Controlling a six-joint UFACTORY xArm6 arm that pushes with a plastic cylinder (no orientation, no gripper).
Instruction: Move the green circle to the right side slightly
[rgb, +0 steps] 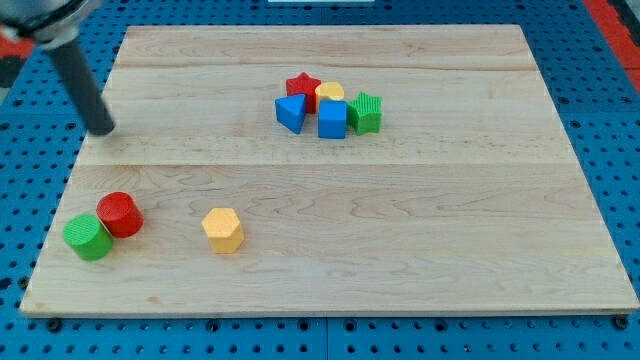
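At the view's left, my tip (103, 130) holds nothing and stands low, well behind the green circle (88, 237), which touches a red cylinder (121, 214) near the board's bottom-left corner. The approach seems unfinished: next, get left of the green circle and nudge gently rightward.

The dark rod (82, 85) is motion-blurred and cut off by the view's top edge. Behind the blue cube (332, 119), a yellow block (331, 92) is mostly hidden, its shape unclear. The red star (302, 87) is partly covered there too.
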